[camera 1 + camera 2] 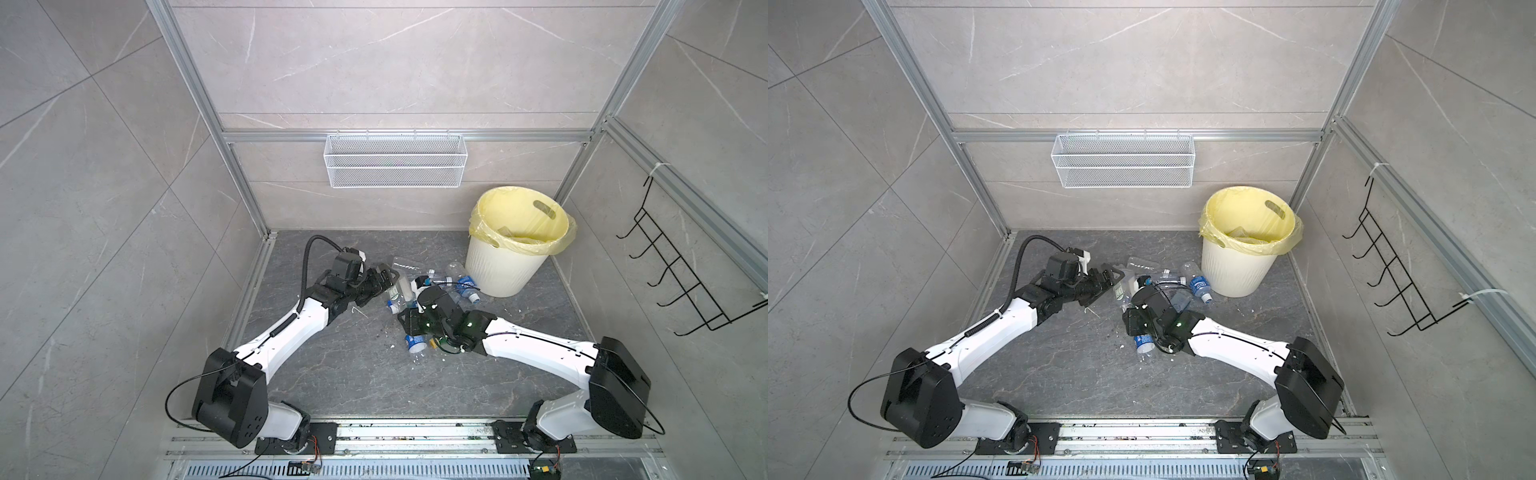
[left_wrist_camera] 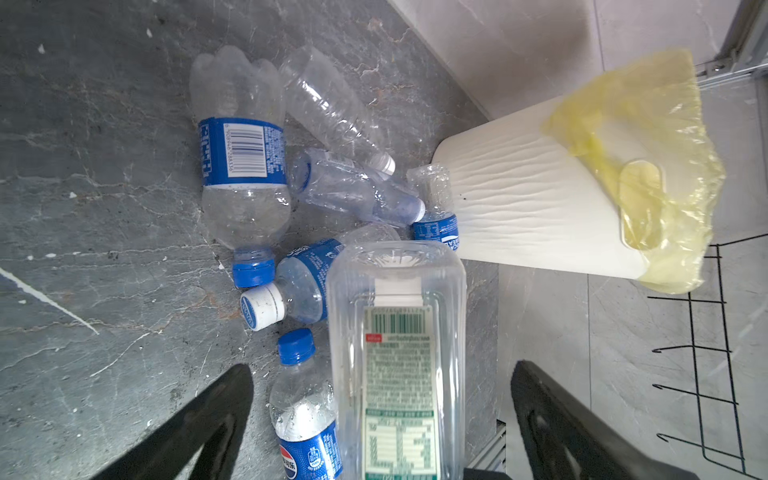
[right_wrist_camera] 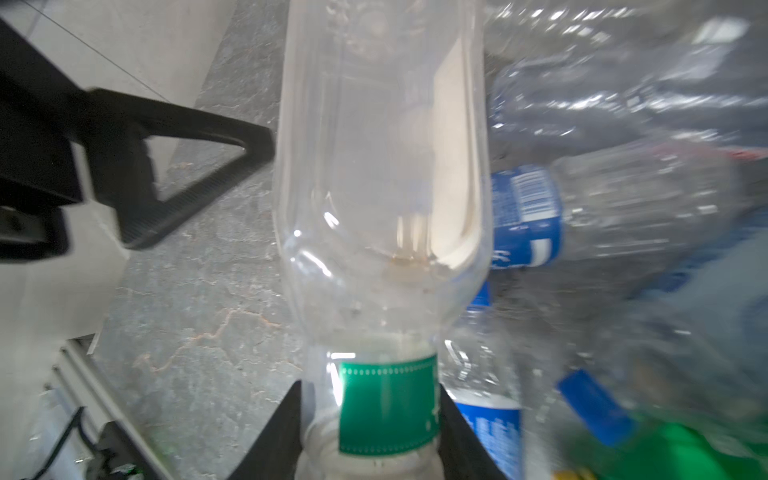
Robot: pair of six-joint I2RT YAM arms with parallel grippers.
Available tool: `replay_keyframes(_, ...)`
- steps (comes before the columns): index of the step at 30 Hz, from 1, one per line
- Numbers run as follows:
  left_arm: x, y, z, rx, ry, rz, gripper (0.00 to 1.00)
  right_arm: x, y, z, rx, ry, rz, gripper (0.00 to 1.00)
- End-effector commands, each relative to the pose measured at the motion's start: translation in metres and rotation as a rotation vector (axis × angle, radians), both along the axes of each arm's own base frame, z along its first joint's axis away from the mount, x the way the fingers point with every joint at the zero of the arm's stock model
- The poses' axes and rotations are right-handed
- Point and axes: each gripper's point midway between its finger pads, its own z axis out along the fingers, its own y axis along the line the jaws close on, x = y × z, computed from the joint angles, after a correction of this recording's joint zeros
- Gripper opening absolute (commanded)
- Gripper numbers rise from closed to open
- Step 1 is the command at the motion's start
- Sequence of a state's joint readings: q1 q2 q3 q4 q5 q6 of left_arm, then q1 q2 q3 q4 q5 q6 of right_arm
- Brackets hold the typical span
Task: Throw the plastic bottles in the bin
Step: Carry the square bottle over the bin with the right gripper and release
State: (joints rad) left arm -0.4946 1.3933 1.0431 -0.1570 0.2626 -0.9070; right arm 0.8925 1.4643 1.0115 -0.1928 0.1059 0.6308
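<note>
Right wrist view alone: right pincer (image 3: 368, 405) clenched on the neck of a clear, green-labelled plastic bottle (image 3: 382, 166). Left wrist view: left pincer (image 2: 382, 372) released, flanking its body. Beyond, blue-labelled clear bottles (image 2: 243, 153) lie beside the cream ribbed yellow-lined bin (image 1: 505, 266).

A heap of bottles (image 1: 467, 284) crowds the floor (image 1: 365, 382) from the frame's centre up against the bin (image 1: 505, 270). Lower centre the floor lies bare. The bin's mouth stands open from above.

Robot lab test cell. Aluminium frame (image 1: 270, 136) holds tile-look panels (image 1: 395, 62). Left arm (image 1: 282, 332) and right arm (image 1: 540, 347) are bolted to a slotted rail (image 1: 415, 451).
</note>
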Motion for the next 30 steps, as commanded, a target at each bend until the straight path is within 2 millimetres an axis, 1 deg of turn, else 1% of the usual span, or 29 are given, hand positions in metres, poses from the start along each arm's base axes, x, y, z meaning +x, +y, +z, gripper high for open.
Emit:
replay_keyframes(1, 0.000, 0.005, 0.036, -0.007, -0.107, 0.003, 1.00, 0.012, -0.030, 0.035, -0.076, -0.096, -0.067, 0.37)
replay_keyframes(2, -0.001, 0.004, 0.041, -0.018, -0.120, -0.002, 1.00, 0.015, -0.039, 0.042, -0.096, -0.113, -0.084, 0.37)
replay_keyframes(5, -0.003, -0.003, 0.054, -0.039, -0.165, -0.033, 1.00, 0.024, -0.064, 0.073, -0.130, -0.177, -0.132, 0.37)
replay_keyframes(8, -0.007, -0.018, 0.073, -0.029, -0.234, -0.086, 1.00, 0.035, -0.100, 0.112, -0.172, -0.244, -0.220, 0.37)
replay_keyframes(10, -0.013, -0.033, 0.088, -0.020, -0.291, -0.140, 1.00, 0.040, -0.123, 0.141, -0.201, -0.296, -0.278, 0.36)
replay_keyframes(12, -0.021, -0.051, 0.103, -0.007, -0.357, -0.201, 1.00, 0.041, -0.145, 0.178, -0.218, -0.368, -0.338, 0.36)
replay_keyframes(16, -0.041, -0.086, 0.131, 0.011, -0.475, -0.317, 1.00, 0.033, -0.180, 0.246, -0.217, -0.502, -0.441, 0.37)
replay_keyframes(17, -0.047, -0.095, 0.138, 0.014, -0.505, -0.349, 1.00, 0.031, -0.188, 0.261, -0.214, -0.532, -0.462, 0.37)
replay_keyframes(19, -0.056, -0.109, 0.144, 0.021, -0.541, -0.398, 1.00, 0.027, -0.202, 0.289, -0.210, -0.595, -0.510, 0.37)
replay_keyframes(20, -0.060, -0.114, 0.147, 0.022, -0.554, -0.417, 1.00, 0.027, -0.208, 0.298, -0.217, -0.618, -0.532, 0.37)
replay_keyframes(21, -0.063, -0.118, 0.148, 0.025, -0.565, -0.431, 1.00, 0.030, -0.215, 0.305, -0.235, -0.635, -0.558, 0.37)
replay_keyframes(22, -0.065, -0.121, 0.149, 0.029, -0.572, -0.439, 1.00, 0.036, -0.221, 0.307, -0.257, -0.638, -0.579, 0.37)
replay_keyframes(24, -0.065, -0.123, 0.145, 0.042, -0.567, -0.437, 1.00, 0.054, -0.232, 0.304, -0.291, -0.616, -0.612, 0.37)
replay_keyframes(26, -0.065, -0.122, 0.140, 0.053, -0.552, -0.431, 1.00, 0.085, -0.252, 0.285, -0.306, -0.531, -0.652, 0.37)
replay_keyframes(27, -0.064, -0.121, 0.138, 0.059, -0.547, -0.427, 1.00, 0.098, -0.261, 0.275, -0.300, -0.489, -0.668, 0.37)
replay_keyframes(29, -0.065, -0.118, 0.134, 0.067, -0.540, -0.422, 1.00, 0.128, -0.285, 0.247, -0.266, -0.376, -0.712, 0.37)
replay_keyframes(30, -0.066, -0.117, 0.134, 0.068, -0.539, -0.421, 1.00, 0.137, -0.295, 0.237, -0.262, -0.335, -0.741, 0.39)
